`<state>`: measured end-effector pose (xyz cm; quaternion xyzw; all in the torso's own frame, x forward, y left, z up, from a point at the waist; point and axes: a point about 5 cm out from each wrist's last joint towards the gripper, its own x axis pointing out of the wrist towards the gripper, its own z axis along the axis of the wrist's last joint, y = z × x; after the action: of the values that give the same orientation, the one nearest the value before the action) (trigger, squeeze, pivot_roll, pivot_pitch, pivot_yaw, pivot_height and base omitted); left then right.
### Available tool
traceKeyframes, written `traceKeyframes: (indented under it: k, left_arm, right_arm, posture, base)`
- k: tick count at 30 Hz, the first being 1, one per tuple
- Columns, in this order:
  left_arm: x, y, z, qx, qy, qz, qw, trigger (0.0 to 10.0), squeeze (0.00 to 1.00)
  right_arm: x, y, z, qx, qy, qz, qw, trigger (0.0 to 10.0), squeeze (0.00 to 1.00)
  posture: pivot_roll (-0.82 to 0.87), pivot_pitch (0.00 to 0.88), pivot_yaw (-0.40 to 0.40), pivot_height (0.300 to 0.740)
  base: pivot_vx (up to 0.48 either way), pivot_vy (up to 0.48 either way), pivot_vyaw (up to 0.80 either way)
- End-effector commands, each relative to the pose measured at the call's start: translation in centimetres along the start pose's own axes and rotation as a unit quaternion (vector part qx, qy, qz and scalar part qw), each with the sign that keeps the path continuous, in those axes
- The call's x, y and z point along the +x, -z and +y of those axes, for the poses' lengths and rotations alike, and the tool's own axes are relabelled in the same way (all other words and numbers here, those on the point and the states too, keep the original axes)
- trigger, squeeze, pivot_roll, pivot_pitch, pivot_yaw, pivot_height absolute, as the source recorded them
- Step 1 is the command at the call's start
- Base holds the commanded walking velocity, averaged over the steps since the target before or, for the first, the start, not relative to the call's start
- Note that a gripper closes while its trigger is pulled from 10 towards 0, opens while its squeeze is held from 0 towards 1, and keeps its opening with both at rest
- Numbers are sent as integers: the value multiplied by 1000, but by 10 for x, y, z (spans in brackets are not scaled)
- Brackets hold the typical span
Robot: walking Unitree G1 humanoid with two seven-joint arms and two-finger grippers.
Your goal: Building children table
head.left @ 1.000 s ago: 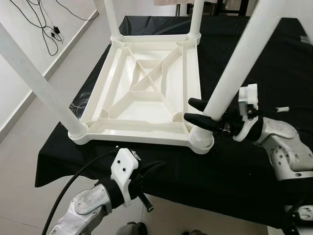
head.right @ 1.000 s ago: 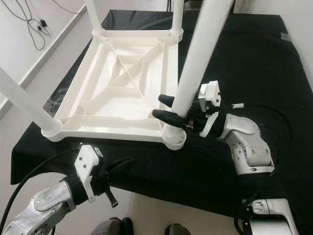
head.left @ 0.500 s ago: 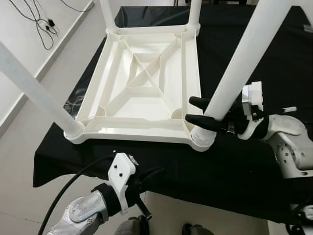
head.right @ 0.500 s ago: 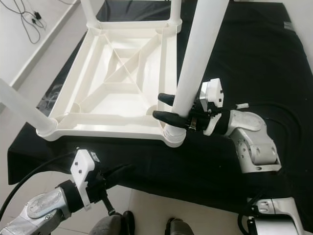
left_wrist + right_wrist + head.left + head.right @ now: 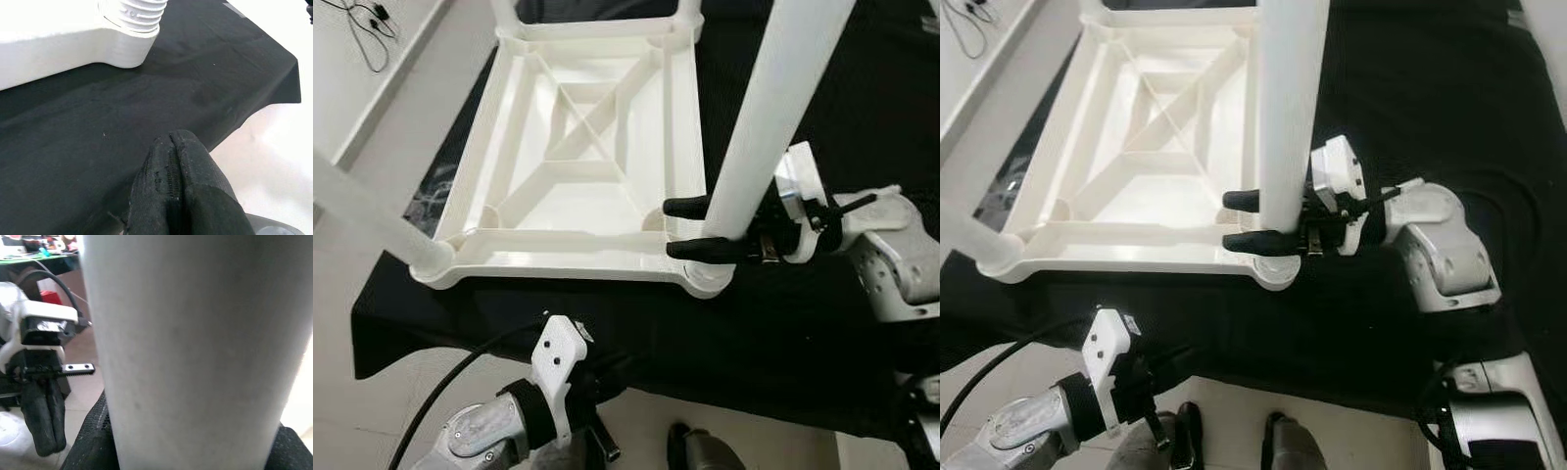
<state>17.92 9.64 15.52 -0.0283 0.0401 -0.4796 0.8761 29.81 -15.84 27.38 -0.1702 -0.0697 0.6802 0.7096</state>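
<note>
A white plastic children's table (image 5: 578, 166) lies upside down on a black-covered table (image 5: 803, 323), its legs pointing up. My right gripper (image 5: 673, 228) holds the near-right leg (image 5: 773, 108) just above its ribbed base, one black finger on each side of it. That leg stands close in front of the right wrist camera (image 5: 195, 357). My left gripper (image 5: 171, 142) is shut on nothing, low in front of the table's near edge, below the tabletop's near side. A corner of the tabletop with a ribbed leg base (image 5: 134, 14) lies beyond its fingertips. The near-left leg (image 5: 362, 211) rises toward the camera.
The black cloth's near edge (image 5: 460, 333) drops to a pale floor. Cables (image 5: 367, 24) hang against the wall at the far left. Two dark feet (image 5: 1234, 441) stand on the floor below the edge. Bare black cloth lies right of the white table.
The whole view has shifted, so the camera moved forward and down. My right gripper stays on the near-right leg and my left gripper stays shut below the edge.
</note>
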Motion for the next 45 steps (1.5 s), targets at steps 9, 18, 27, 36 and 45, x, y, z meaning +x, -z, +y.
traceKeyframes:
  k: [9,18,27,36,45]
  left_arm:
    - [-3,2,-4,-8,11,12,1000,10000,0]
    - [-1,3,2,-8,8,13,1000,10000,0]
    - [0,3,8,-8,6,14,1000,10000,0]
    - [3,5,15,-5,13,14,1000,10000,0]
    - [5,6,17,0,6,9,1000,10000,0]
  right_arm:
    - [10,6,5,29,-50,5,998,10000,0]
    - [11,24,-6,63,92,-30,993,10000,0]
    - [32,54,39,138,244,-25,960,10000,0]
    - [47,73,66,34,307,102,945,10000,0]
    - [55,59,57,15,269,116,956,10000,0]
  posture:
    - [104,366,33,740]
    - [102,353,36,740]
    - [75,339,44,740]
    - [56,313,56,740]
    - [55,300,36,740]
  base:
    - [0,0,0]
    - [0,0,0]
    - [0,0,0]
    - [0,0,0]
    - [0,0,0]
